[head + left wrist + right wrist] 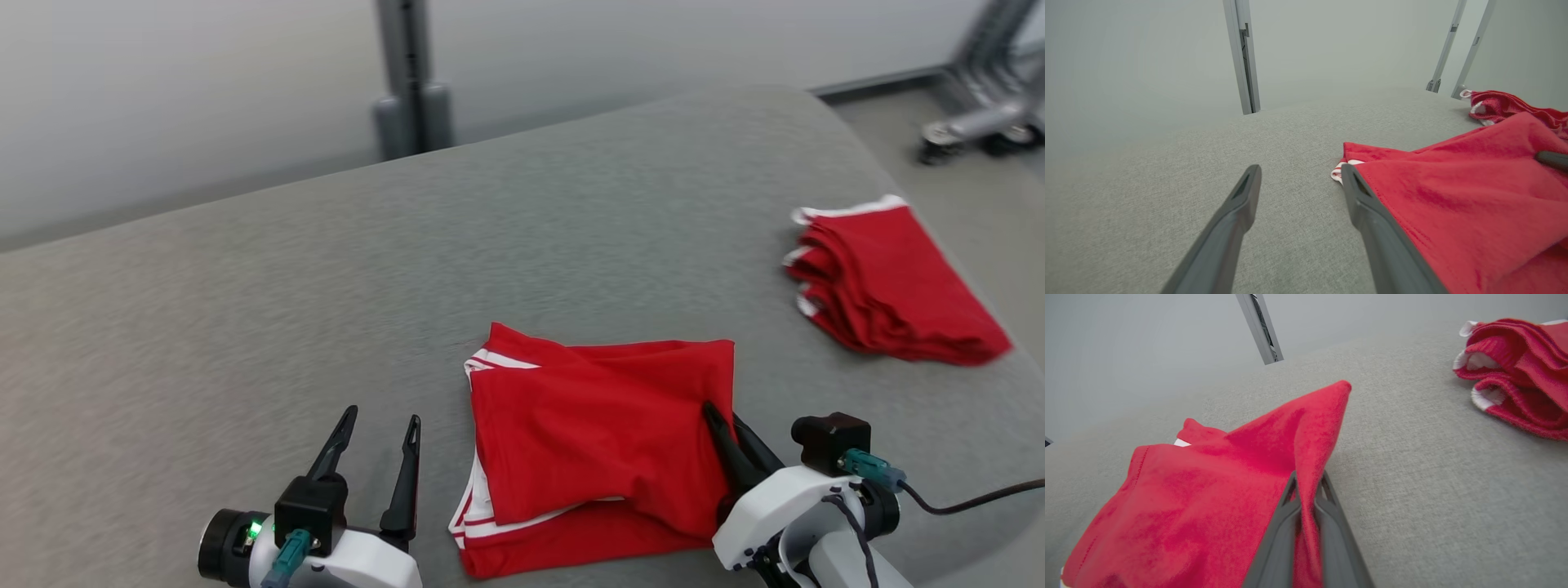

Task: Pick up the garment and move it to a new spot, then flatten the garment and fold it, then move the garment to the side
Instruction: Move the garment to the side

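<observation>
The garment (pixel 596 433) is red with white stripes at its edges and lies folded on the grey table (pixel 326 286), near the front. My right gripper (pixel 722 420) is shut on the garment's right edge; in the right wrist view the red cloth (pixel 1241 477) is pinched between the two fingers (pixel 1280 522) and lifted into a peak. My left gripper (pixel 384 425) stands open just left of the garment, with nothing between its fingers. In the left wrist view its right finger (pixel 1372 220) lies along the garment's (pixel 1474 196) left edge.
A stack of folded red garments (pixel 886 282) with white trim sits at the table's right edge, also seen as a red stack (pixel 1519 375) in the right wrist view. A grey post (pixel 411 82) stands behind the table. A wheeled metal frame (pixel 980 122) is on the floor at the far right.
</observation>
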You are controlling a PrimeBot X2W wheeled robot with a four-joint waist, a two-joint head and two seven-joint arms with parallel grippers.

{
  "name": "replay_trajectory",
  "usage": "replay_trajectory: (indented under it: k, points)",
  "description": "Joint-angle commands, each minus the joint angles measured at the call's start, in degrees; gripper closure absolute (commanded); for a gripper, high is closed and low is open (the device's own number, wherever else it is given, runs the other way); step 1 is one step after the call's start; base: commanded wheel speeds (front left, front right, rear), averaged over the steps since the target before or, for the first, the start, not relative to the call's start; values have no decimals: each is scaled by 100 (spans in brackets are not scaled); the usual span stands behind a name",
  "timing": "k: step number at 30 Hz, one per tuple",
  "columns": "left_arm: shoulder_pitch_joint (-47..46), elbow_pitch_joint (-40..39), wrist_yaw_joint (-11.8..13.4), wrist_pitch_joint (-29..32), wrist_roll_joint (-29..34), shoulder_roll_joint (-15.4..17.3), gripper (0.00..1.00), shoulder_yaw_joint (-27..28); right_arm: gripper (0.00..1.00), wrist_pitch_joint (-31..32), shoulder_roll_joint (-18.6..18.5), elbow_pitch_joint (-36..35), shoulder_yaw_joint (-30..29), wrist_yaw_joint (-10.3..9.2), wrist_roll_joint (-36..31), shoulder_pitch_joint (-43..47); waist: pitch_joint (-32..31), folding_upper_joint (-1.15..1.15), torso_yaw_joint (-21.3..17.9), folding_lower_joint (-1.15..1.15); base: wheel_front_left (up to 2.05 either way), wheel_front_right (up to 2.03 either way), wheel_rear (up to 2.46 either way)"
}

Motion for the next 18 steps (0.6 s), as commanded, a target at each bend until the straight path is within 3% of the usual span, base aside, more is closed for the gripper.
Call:
replay_trajectory:
  k: [1,5,18]
  points:
    - [-119,30,-37,-6,50,23,0,10,100,-28,-41,-62,14,-2,93,56,94,0,-860,0,0,0,0]
    - [-154,51,-82,-6,111,26,0,26,100,-28,-31,-169,155,-2,218,102,147,0,-1315,0,0,0,0]
    - [-500,184,-195,-6,204,27,0,-128,100,-28,-35,-590,-85,-1,154,8,467,0,-1442,0,0,0,0]
